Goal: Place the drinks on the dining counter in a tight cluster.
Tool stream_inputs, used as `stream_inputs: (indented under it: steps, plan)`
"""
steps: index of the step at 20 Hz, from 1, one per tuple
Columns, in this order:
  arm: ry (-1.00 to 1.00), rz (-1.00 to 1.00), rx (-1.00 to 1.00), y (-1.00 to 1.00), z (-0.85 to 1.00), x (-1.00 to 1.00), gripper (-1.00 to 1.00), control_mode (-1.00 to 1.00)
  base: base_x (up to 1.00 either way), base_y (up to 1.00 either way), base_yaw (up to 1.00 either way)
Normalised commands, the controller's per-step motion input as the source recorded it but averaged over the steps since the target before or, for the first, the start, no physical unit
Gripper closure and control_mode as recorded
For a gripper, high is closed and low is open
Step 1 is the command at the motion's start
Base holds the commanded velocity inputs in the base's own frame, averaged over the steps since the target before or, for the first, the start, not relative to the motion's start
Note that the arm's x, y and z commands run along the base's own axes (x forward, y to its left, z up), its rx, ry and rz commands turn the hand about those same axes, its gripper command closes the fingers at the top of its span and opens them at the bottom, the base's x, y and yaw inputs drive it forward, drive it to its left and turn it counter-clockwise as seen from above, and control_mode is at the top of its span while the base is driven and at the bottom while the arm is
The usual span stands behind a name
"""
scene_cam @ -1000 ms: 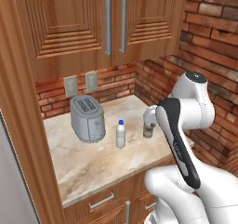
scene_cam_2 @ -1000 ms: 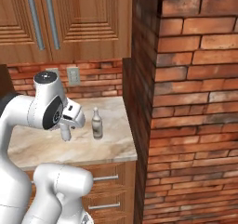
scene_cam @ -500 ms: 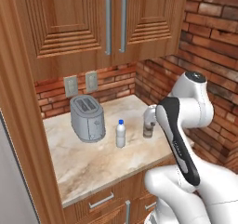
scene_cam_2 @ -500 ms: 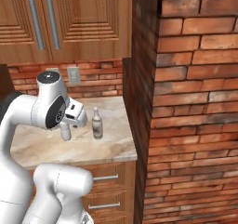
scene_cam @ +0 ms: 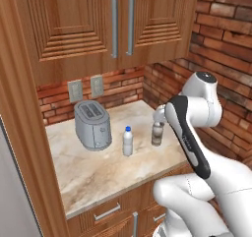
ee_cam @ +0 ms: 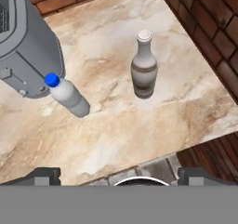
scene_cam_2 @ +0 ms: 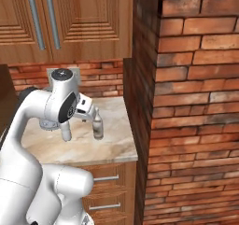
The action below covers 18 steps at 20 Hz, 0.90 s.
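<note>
Brick walls and wood cabinets framed the small marbled counter (scene_cam: 93, 174) where I was lining up the first pickup.

My pincer (ee_cam: 119, 174) stood fully open and empty above the counter's front edge, aimed down at the grey-brown bottle (ee_cam: 144, 66) standing upright near the right brick wall; the white bottle with the blue cap (ee_cam: 67, 95) stood just beside the toaster (scene_cam: 92, 124), well apart from the grey one. I judged the next move was to lower and center the tips around one bottle, then close and carry it off toward the dining counter.
</note>
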Motion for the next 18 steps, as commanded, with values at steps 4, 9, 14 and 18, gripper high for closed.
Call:
stream_inputs:
  steps: [4, 9, 14, 18]
  plan:
    - [-0.07, 0.00, -0.04, 0.00, -0.05, 0.42, -1.00, -1.00, 0.00, 0.00, 0.00]
    - [0.01, -0.08, -0.13, 0.00, 0.00, 0.10, -1.00, -1.00, 0.00, 0.00, 0.00]
    - [0.00, -0.09, -0.05, 0.00, -0.08, 0.01, -1.00, -1.00, 0.00, 0.00, 0.00]
    - [-0.01, -0.03, 0.00, 0.00, -0.25, 0.20, -1.00, -1.00, 0.00, 0.00, 0.00]
